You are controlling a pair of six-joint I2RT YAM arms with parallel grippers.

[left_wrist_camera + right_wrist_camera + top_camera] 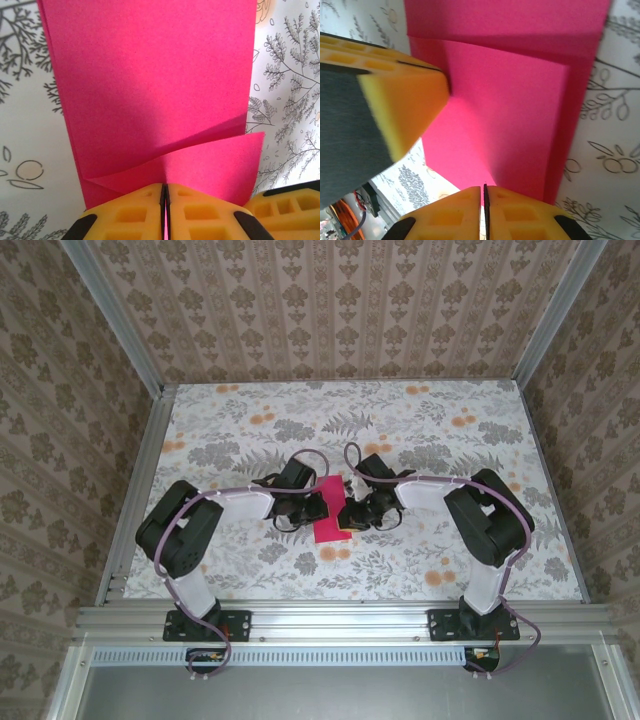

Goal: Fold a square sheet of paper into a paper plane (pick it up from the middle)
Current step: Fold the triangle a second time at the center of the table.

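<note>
The square sheet of paper (pixel 326 530) is magenta-red and folded into a narrow layered oblong at the table's middle. My left gripper (pixel 318 506) meets it from the left and my right gripper (pixel 347 515) from the right. In the left wrist view the left gripper (pixel 165 189) is shut, pressing on a raised flap of the paper (pixel 150 90), with a yellow finger of the right gripper (pixel 287 205) beside it. In the right wrist view the right gripper (pixel 484 192) is shut on the paper's (pixel 510 110) near edge, and the left gripper's finger (pixel 395 100) touches the sheet. The paper plane is not yet finished.
The floral-patterned table (pixel 420 430) is boxed in by wallpapered walls on three sides. An aluminium rail (pixel 340 618) runs along the near edge, where both arm bases are bolted. Both arms bend inward toward the centre.
</note>
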